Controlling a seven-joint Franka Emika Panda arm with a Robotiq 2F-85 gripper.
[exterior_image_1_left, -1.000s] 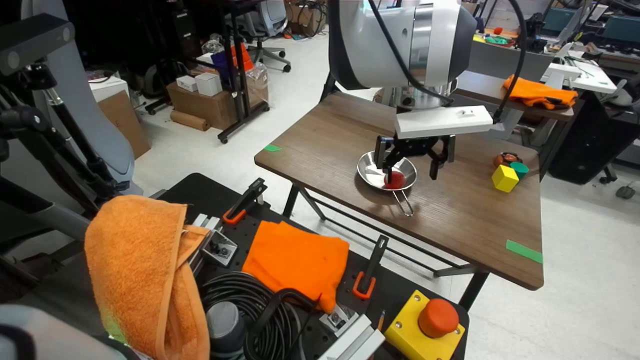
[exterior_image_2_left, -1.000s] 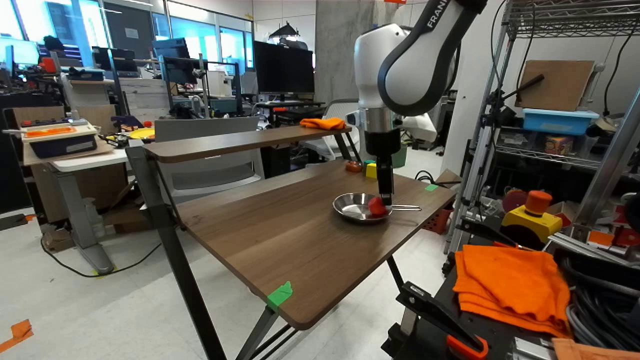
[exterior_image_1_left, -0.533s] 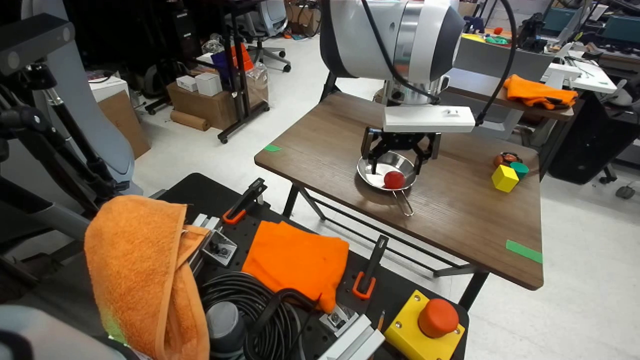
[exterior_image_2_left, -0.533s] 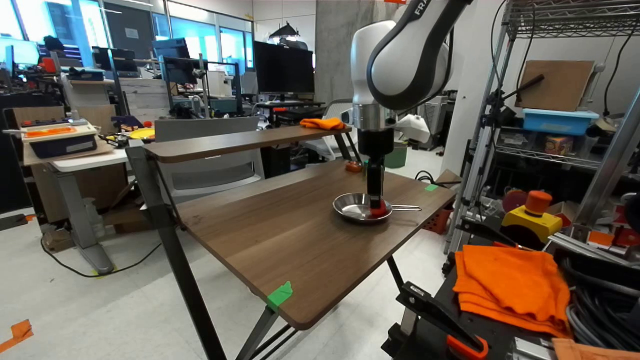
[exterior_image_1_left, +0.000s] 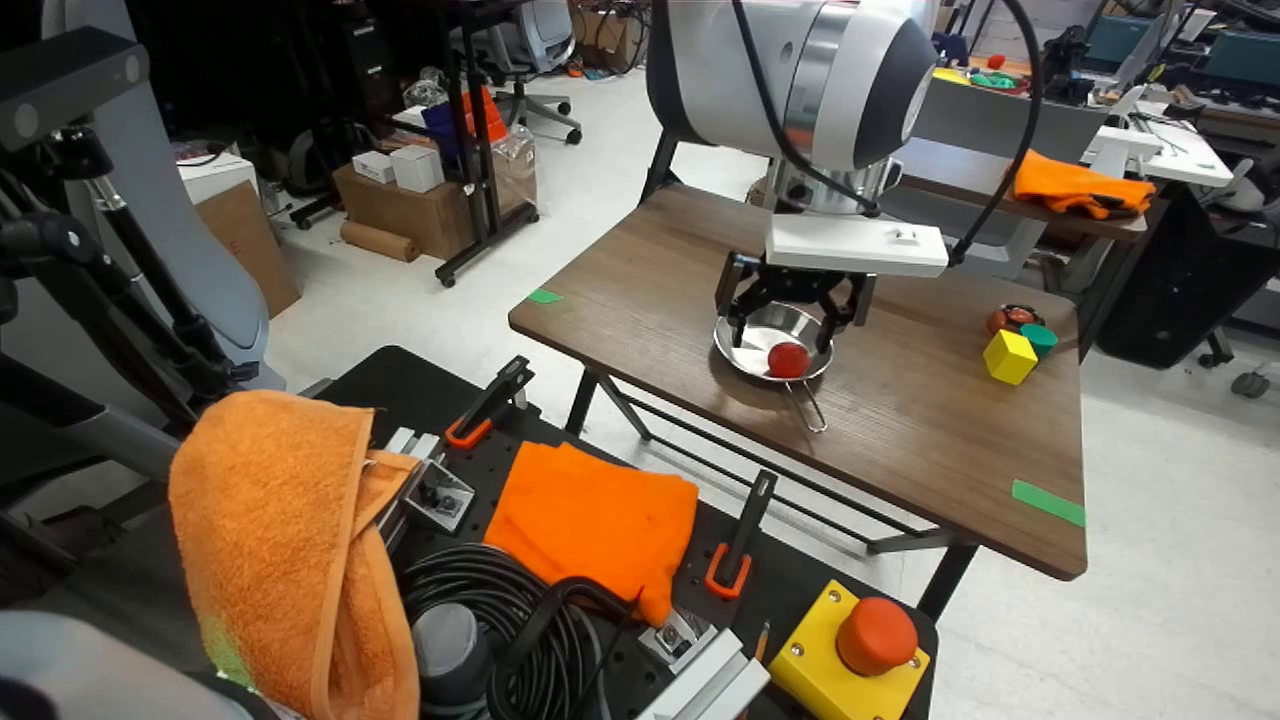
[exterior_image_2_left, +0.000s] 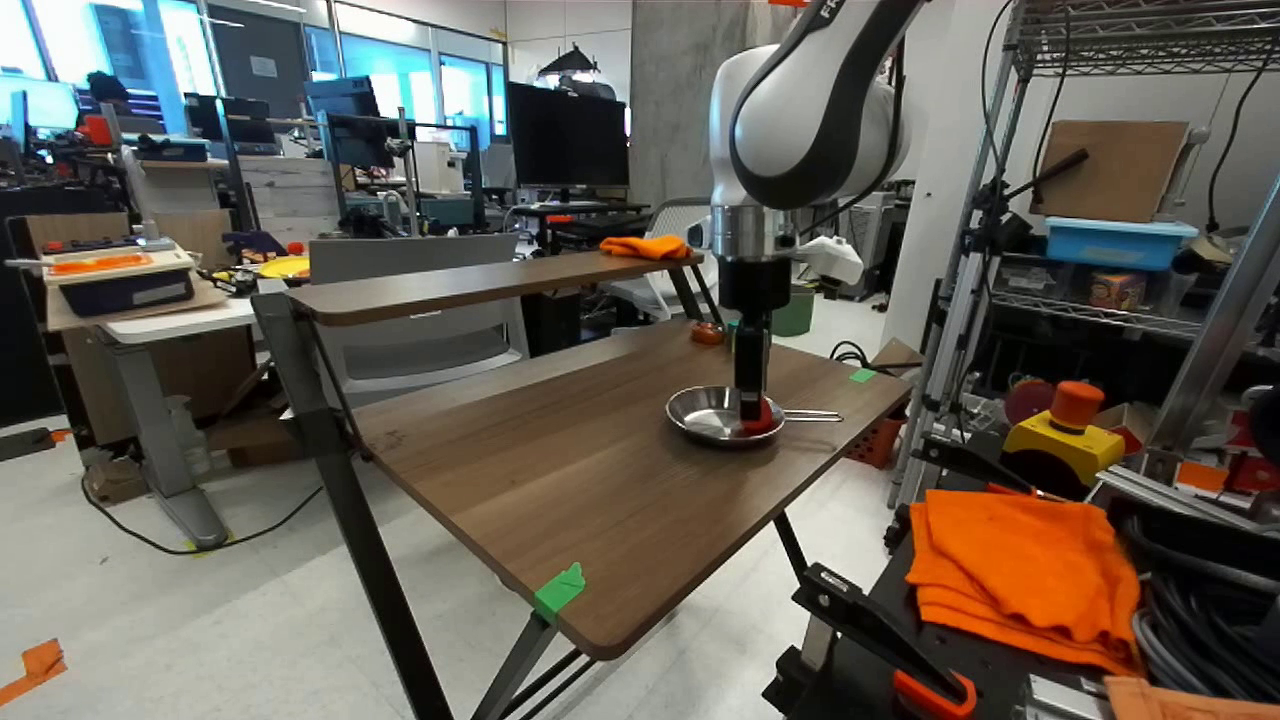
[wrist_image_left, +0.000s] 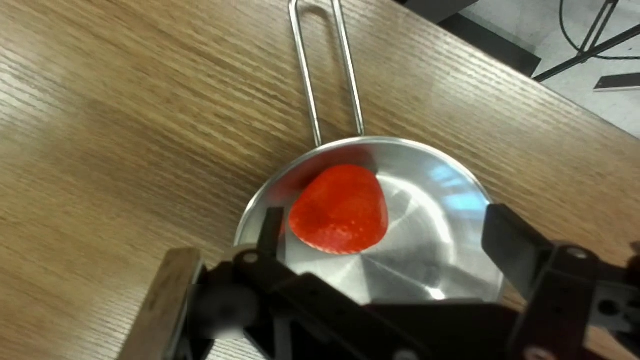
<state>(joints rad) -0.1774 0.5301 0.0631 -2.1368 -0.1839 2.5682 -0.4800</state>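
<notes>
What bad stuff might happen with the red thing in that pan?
The red thing might get knocked: in the wrist view it shows nearer one finger of the open claw than the other, so closing could shove it sideways. The pan might slide too, because the other finger overlaps its rim in that view and may bump it.

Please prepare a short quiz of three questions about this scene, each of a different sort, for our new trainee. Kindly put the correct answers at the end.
1. Choose one. What colour is the cube on the table?
A) blue
B) yellow
C) white
2. True or false? The gripper stands open and holds nothing.
3. Fill in a part of the pan: inside it, the red thing lies on the side nearer the ...

Key:
1. B
2. True
3. handle
</notes>
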